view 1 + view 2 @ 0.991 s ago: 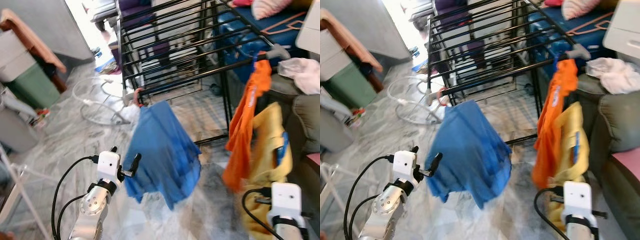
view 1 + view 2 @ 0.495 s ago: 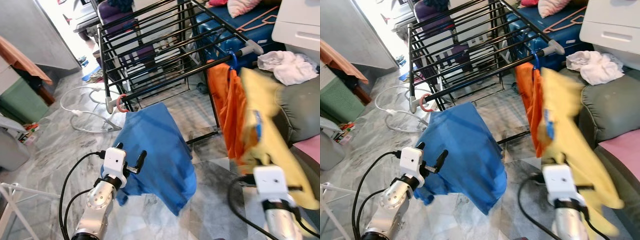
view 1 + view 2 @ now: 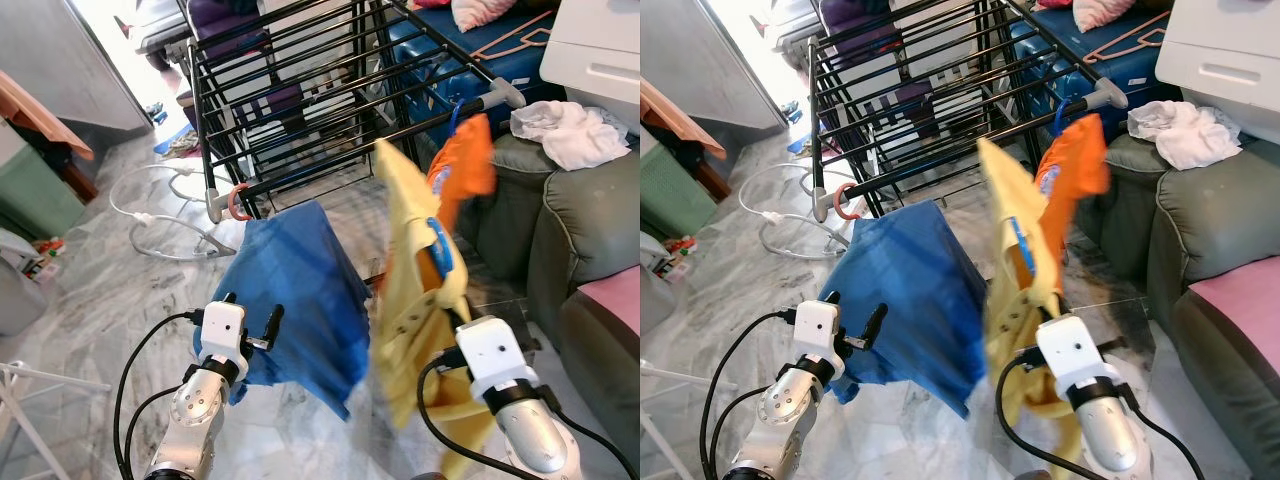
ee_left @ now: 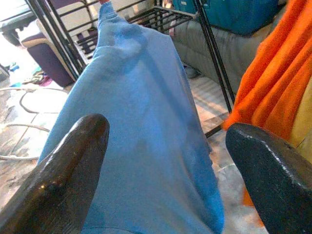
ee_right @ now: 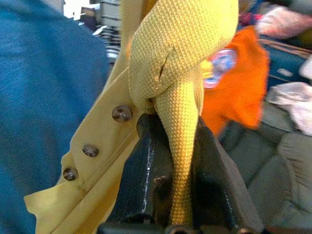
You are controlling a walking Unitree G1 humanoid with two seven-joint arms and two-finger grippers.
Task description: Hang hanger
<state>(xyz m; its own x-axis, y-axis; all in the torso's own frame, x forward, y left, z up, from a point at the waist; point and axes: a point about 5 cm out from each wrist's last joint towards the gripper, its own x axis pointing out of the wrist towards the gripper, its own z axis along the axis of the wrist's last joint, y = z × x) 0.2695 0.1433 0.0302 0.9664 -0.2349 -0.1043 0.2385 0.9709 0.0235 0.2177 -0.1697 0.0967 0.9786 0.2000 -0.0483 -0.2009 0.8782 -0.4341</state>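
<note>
Your right gripper (image 5: 170, 204) has its fingers clenched on the yellow shirt (image 3: 410, 260), carrying it toward the drying rack (image 3: 300, 90) at twelve o'clock. Your left gripper (image 3: 250, 318), fingers released, idles by the blue shirt (image 3: 295, 290). Next, you'll likely need to lift the yellow shirt to the front rail (image 3: 400, 125).

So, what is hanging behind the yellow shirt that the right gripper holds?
An orange shirt hangs from the rack bar behind the yellow shirt. Its lower part is covered, and a blue hanger hook can be made out at its top.

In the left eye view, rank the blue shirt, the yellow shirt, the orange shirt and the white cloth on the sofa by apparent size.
1. blue shirt
2. yellow shirt, close to the blue; blurred, so unsure
3. orange shirt, partly hidden behind the yellow
4. white cloth
</note>
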